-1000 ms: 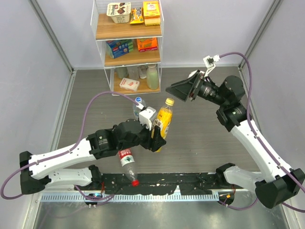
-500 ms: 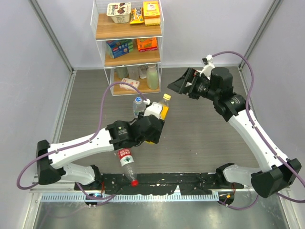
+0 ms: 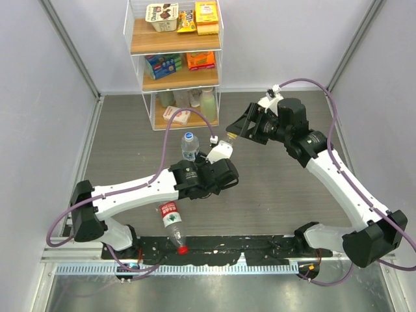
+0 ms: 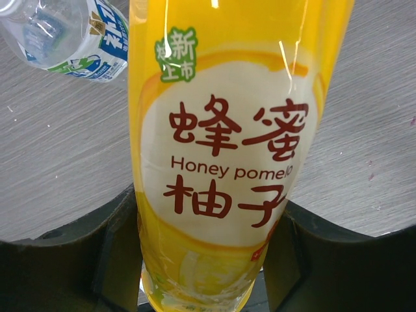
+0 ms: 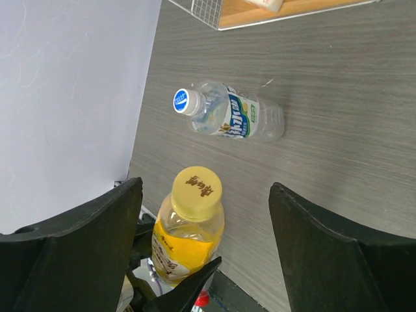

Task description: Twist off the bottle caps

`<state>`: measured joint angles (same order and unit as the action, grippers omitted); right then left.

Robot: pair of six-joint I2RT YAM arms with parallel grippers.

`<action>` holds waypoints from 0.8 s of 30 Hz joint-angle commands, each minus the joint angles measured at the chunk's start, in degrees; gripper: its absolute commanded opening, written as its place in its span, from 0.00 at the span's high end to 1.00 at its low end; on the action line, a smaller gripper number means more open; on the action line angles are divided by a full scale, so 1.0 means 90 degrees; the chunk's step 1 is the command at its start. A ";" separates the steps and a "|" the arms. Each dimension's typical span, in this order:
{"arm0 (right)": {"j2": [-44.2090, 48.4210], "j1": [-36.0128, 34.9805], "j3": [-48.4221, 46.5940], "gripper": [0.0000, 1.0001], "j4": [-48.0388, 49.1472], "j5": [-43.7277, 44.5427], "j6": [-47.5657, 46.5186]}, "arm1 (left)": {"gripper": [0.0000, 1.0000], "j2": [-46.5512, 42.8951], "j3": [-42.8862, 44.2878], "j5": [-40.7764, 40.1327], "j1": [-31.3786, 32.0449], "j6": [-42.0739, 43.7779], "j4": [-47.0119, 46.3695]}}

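**Yellow bottle (image 4: 224,162), capped, gripped by the left gripper (image 4: 208,224) over mid-table (image 3: 279,175).**
The left jaws are pressing both sides of the bottle's lower body. The yellow cap (image 5: 195,184) is sitting on the neck, and the right gripper (image 5: 206,192) is hovering wide open near it, touching nothing. The label is showing "Honey pomelo" between large red Chinese characters, with a green badge above. The blue-labelled bottle (image 5: 231,119) is resting on the table nearby. The red-labelled bottle (image 3: 171,218) is lying by the near edge.
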<state>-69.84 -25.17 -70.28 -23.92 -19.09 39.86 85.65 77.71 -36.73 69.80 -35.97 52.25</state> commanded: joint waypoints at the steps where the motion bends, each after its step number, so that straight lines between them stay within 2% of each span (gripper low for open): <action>1: -0.0072 -0.0055 0.0084 0.21 0.0129 0.0100 0.0083 | 0.86 0.0025 0.0291 -0.0313 0.0057 -0.0027 -0.0014; 4: -0.0081 -0.0075 0.0191 0.29 0.0197 0.0071 0.0122 | 0.86 0.0054 0.0311 -0.0304 0.0057 -0.0008 -0.0014; 5: -0.0072 -0.0075 0.0230 0.35 0.0303 0.0003 0.0132 | 0.87 0.0064 0.0320 -0.0294 0.0067 0.0012 -0.0024; 7: -0.0052 -0.0075 0.0338 0.39 0.0499 -0.0095 0.0220 | 0.86 0.0064 0.0301 -0.0265 0.0077 0.0021 -0.0044; 8: -0.0042 -0.0075 0.0396 0.45 0.0587 -0.0115 0.0268 | 0.86 0.0073 0.0301 -0.0265 0.0096 0.0022 -0.0053; 11: -0.0013 -0.0084 0.0455 0.47 0.0675 -0.0115 0.0327 | 0.87 0.0083 0.0291 -0.0265 0.0106 0.0022 -0.0053; 14: 0.0006 -0.0075 0.0465 0.59 0.0695 -0.0105 0.0337 | 0.87 0.0083 0.0272 -0.0265 0.0125 0.0012 -0.0073; 17: -0.0013 -0.0104 0.0465 0.64 0.0695 -0.0154 0.0318 | 0.86 0.0083 0.0281 -0.0274 0.0135 0.0022 -0.0102; 20: 0.0016 -0.0133 0.0446 0.85 0.0666 -0.0154 0.0269 | 0.86 0.0083 0.0311 -0.0274 0.0125 0.0022 -0.0093; 22: 0.0036 -0.0143 0.0446 0.95 0.0637 -0.0154 0.0201 | 0.86 0.0103 0.0340 -0.0265 0.0135 -0.0007 -0.0054; 24: 0.0075 -0.0153 0.0446 0.98 0.0637 -0.0193 0.0103 | 0.87 0.0083 0.0359 -0.0245 0.0125 -0.0017 -0.0015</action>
<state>-70.76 -25.89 -65.98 -19.86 -20.40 42.74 86.74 77.97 -37.06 70.52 -35.64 52.69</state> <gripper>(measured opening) 0.408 0.625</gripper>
